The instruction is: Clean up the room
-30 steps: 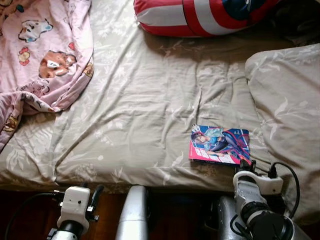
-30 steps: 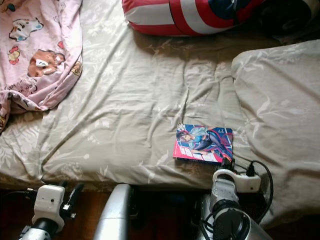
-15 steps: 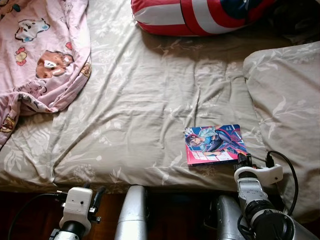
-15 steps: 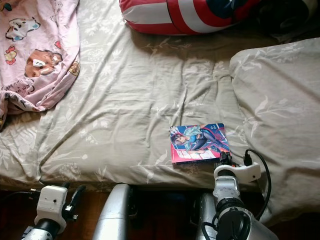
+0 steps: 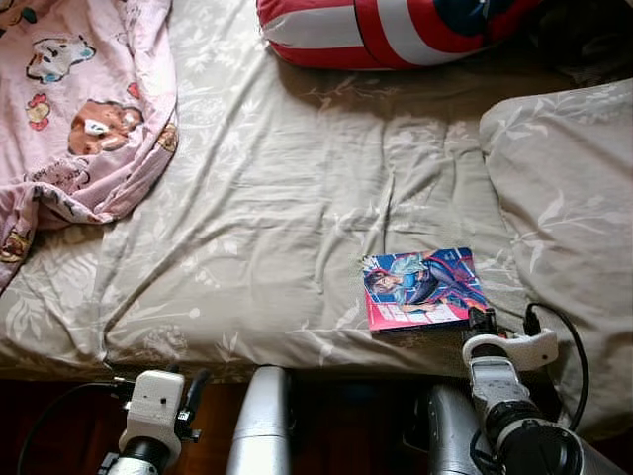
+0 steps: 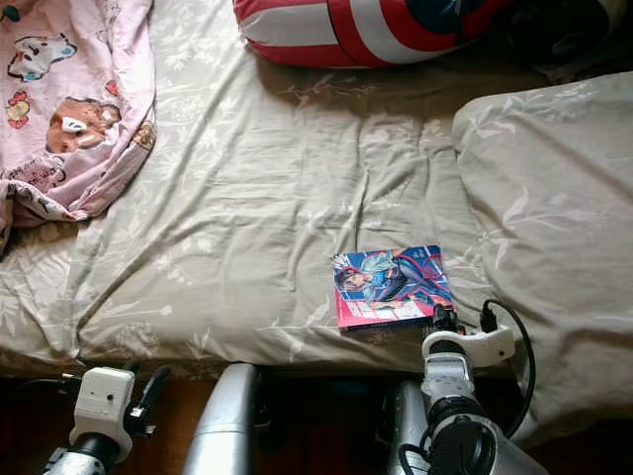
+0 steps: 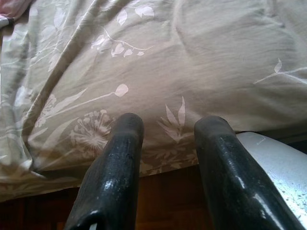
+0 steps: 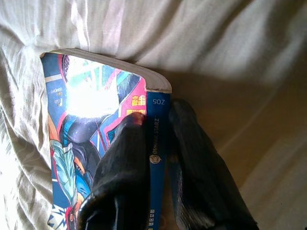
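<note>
A comic book with a bright blue and pink cover lies near the front edge of the bed. My right gripper is shut on the comic book at its blue spine, one finger on the cover and one under it. The right wrist sits just at the book's near right corner. My left gripper is open with nothing between its fingers, low at the bed's front edge; its wrist shows at the bottom left.
A pink cartoon-print blanket is bunched at the bed's far left. A red, white and blue cushion lies at the back. A beige pillow fills the right side. Dark floor runs below the bed edge.
The book has turned and slid slightly toward the front left as my right gripper holds its spine. The left arm has hardly moved.
</note>
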### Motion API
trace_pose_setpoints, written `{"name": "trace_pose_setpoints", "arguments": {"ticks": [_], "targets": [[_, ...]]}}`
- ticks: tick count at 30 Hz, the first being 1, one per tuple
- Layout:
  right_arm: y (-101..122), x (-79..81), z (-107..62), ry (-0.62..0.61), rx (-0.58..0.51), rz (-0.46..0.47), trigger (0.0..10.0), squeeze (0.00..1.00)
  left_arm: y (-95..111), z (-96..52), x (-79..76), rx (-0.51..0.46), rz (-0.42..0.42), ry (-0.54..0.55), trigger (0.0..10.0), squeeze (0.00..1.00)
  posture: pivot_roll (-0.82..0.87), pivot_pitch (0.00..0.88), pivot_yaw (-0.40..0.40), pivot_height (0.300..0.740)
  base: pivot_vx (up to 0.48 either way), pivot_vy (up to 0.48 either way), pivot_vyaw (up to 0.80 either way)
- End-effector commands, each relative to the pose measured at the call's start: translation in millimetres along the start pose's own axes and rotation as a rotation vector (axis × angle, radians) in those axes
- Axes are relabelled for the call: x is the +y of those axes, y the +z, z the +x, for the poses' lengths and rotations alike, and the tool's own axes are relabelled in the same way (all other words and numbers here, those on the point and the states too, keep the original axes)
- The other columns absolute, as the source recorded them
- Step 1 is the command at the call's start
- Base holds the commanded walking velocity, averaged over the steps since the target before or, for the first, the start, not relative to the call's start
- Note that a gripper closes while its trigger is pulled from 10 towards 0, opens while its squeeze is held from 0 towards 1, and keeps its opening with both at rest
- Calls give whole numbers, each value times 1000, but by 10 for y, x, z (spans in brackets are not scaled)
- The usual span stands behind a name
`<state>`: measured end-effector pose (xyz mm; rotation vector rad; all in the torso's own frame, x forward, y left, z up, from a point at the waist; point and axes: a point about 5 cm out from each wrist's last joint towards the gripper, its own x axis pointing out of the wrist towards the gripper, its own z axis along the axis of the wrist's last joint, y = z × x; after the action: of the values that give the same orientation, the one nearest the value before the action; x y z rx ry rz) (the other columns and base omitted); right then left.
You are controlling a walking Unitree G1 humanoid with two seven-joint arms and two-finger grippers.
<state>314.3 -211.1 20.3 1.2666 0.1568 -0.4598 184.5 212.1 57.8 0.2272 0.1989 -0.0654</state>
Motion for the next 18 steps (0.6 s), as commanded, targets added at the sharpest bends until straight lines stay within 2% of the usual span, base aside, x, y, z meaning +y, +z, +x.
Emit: {"name": "trace_pose_setpoints", "arguments": {"ticks": [1, 2, 3, 4, 11, 18], "targets": [[-74, -188, -75, -66, 18, 11, 10000, 271, -93, -65, 24, 50, 14, 2, 10000, 0, 354, 426, 116, 639, 0, 0, 0], [-78, -187, -75, -65, 20, 9, 10000, 271, -93, -65, 23, 50, 14, 2, 10000, 0, 354, 426, 116, 639, 0, 0, 0], [-83, -185, -75, -65, 21, 10, 10000, 427, -91, -62, 22, 49, 14, 2, 10000, 0, 354, 425, 115, 639, 0, 0, 0], [-86, -183, -75, -65, 21, 13, 10000, 969, -92, -61, 21, 49, 13, 3, 10000, 0, 354, 425, 114, 639, 0, 0, 0], [-82, -198, -80, -72, 12, 28, 10000, 973, -104, -47, 15, 52, 11, 3, 10000, 0, 345, 420, 109, 639, 0, 0, 0], [-110, -287, -120, -102, 15, 23, 10000, 973, -114, -6, 4, 51, 8, 2, 10000, 0, 337, 411, 105, 639, 0, 0, 0]]}}
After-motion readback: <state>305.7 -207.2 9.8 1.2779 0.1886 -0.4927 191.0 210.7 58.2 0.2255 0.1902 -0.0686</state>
